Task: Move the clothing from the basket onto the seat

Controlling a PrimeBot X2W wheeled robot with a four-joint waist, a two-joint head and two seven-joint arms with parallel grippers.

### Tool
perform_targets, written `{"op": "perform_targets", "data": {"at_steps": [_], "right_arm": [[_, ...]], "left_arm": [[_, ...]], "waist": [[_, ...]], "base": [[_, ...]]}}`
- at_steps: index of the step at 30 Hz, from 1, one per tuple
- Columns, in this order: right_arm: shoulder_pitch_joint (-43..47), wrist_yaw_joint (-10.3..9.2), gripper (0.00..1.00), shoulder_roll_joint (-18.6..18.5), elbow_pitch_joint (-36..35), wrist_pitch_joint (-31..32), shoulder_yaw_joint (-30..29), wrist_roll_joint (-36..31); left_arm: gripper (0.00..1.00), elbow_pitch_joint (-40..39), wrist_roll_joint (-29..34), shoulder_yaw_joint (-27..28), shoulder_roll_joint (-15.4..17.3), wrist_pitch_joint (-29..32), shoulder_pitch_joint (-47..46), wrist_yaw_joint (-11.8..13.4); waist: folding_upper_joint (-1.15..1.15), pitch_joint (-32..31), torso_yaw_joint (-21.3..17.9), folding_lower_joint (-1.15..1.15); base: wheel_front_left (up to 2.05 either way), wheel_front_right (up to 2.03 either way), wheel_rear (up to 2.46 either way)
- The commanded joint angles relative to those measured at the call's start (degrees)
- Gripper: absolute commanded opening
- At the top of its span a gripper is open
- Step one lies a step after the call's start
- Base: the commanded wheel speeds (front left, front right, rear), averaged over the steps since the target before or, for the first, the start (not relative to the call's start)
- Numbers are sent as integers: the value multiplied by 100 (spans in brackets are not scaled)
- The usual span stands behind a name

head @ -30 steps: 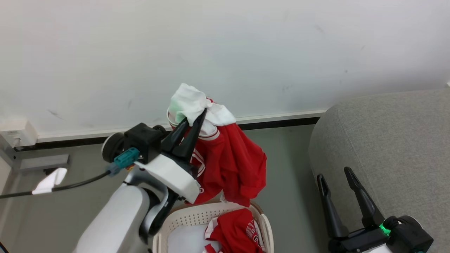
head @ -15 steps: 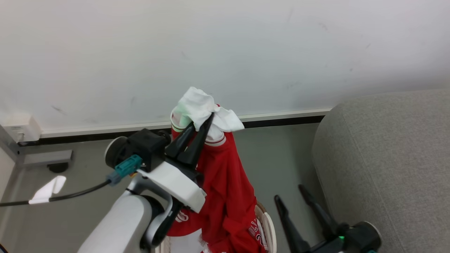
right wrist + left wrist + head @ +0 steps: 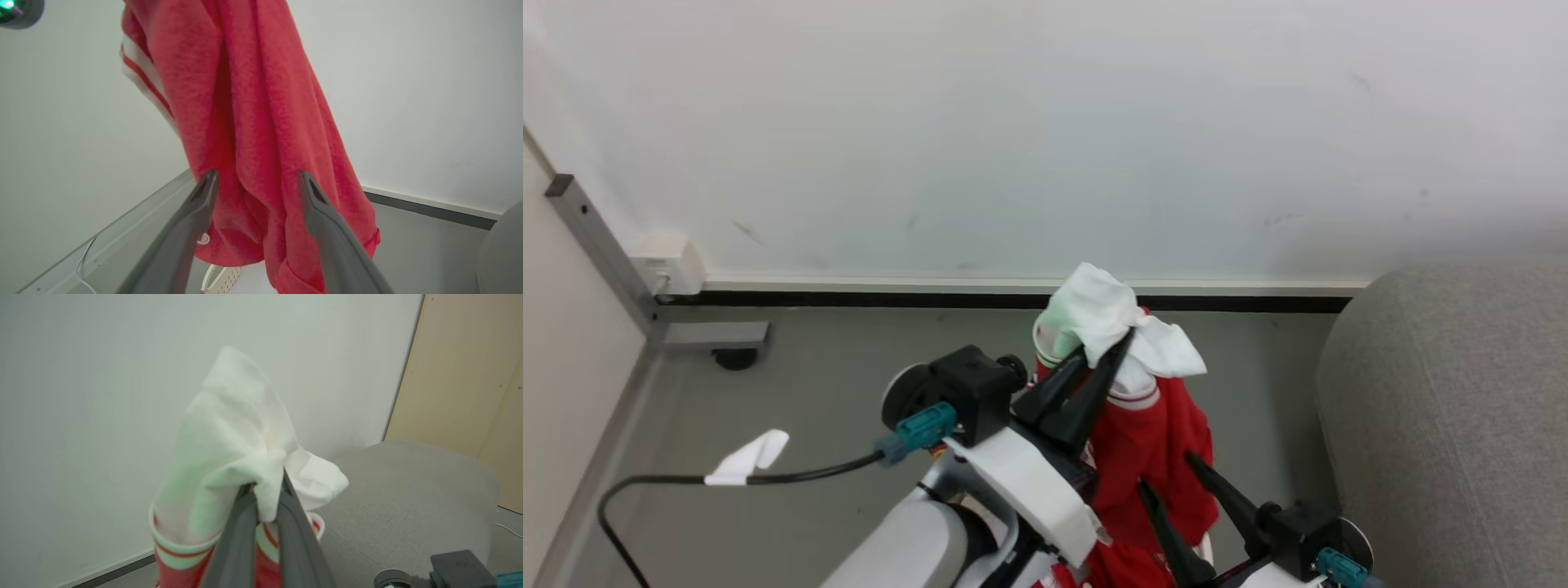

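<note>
Sparsely furnished room: white wall point(image 3: 1045, 122), grey floor point(image 3: 833, 384), black skirting point(image 3: 890, 300), grey sofa point(image 3: 1462, 408) (beige panel point(image 3: 461, 375) alongside)

We find the clothing point(image 3: 1152, 441) at centre, hanging from the left gripper point(image 3: 1106, 343) above the floor point(image 3: 833, 384) and before the wall point(image 3: 1045, 139). The right gripper point(image 3: 1165, 469) lies below and right, near its lower folds. The seat point(image 3: 1445, 408) lies far right, the basket point(image 3: 222, 279) beneath the clothing, a cable point(image 3: 792, 475) at left.
</note>
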Motion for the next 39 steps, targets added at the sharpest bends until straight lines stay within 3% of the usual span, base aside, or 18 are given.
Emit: {"op": "perform_targets", "data": {"at_steps": [1,12,13,14,35,36,37,38,39], "right_arm": [[-109,2,100,-20,135,9,-8,-32],[-347,2,100,-17,796,-2,-99,103],[-353,2,39,-18,829,-2,-71,148],[-366,2,0,-18,860,-2,-39,185],[-245,2,0,-19,199,-3,-216,774],[-234,2,0,-19,137,-3,-287,763],[-218,2,0,-19,57,-3,-378,764],[-211,2,0,-19,-11,-4,-480,763],[-211,2,0,-19,-11,-4,-480,763]], "left_arm": [[0,-55,-48,-61,-40,16,56,-43],[0,-263,-231,-645,-373,192,271,-218],[0,-277,-239,-674,-382,202,281,-225],[0,-291,-242,-690,-384,199,288,-232],[0,-167,-365,-343,-169,62,175,-22],[16,-154,-391,-353,-166,99,201,-12],[47,-149,-396,-353,-156,118,232,-2],[96,-147,-395,-361,-137,130,259,-10],[96,-147,-395,-361,-137,130,259,-10]], "waist": [[0,-36,190,0],[0,-114,810,0],[0,-116,843,0],[0,-116,870,0],[0,-28,631,0],[0,-23,590,0],[0,-16,544,0],[0,-3,494,0],[0,-3,494,0]], "base": [[0,0,0],[0,0,0],[0,0,0],[0,0,0],[0,0,0],[0,0,0],[0,0,0],[0,0,0],[0,0,0]]}}
